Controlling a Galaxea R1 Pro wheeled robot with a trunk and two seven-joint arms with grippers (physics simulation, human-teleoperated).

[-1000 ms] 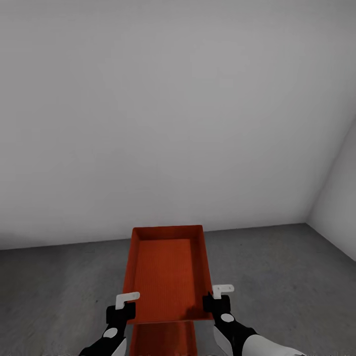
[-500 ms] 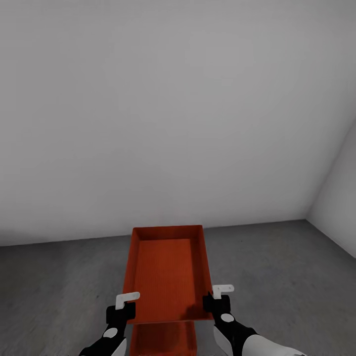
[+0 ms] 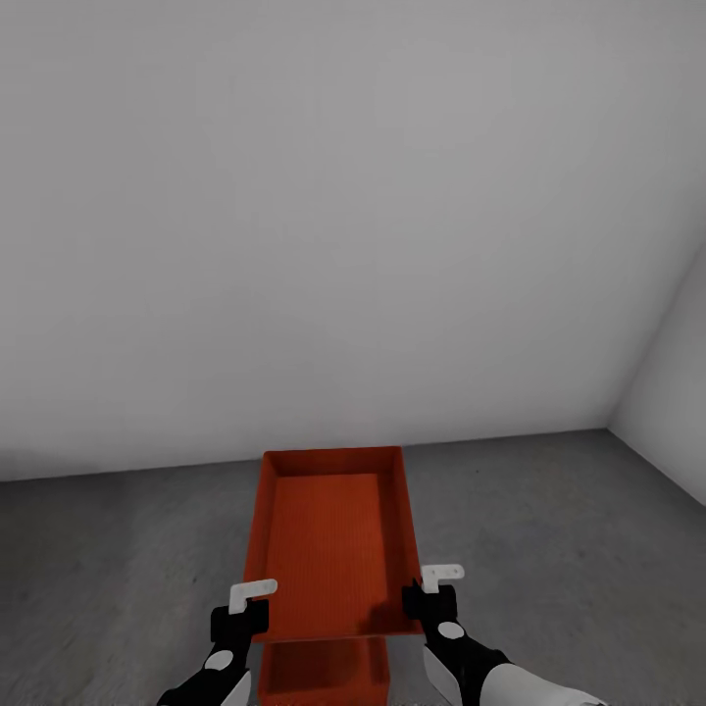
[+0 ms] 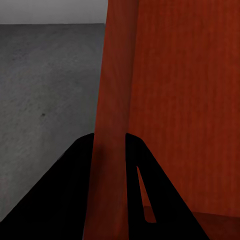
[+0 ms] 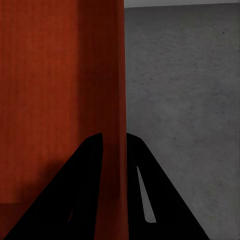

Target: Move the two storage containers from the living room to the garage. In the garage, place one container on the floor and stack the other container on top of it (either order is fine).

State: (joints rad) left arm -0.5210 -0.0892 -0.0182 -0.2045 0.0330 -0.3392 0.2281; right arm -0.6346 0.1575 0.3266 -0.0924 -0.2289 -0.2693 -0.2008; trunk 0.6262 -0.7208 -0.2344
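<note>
Two claws, your left claw (image 3: 242, 616) and right claw (image 3: 420, 600), clamp an orange-red open-topped plastic bin (image 3: 330, 537) by its side walls, low centre, above a second matching bin (image 3: 324, 673) on the dark grey concrete floor (image 3: 549, 549).

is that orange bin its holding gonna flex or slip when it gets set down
Probably stiff: the held container keeps straight walls with jaws pinching only its two side rims. Smooth thin walls might slip in the left gripper or right gripper. Empty, so likely light.
</note>
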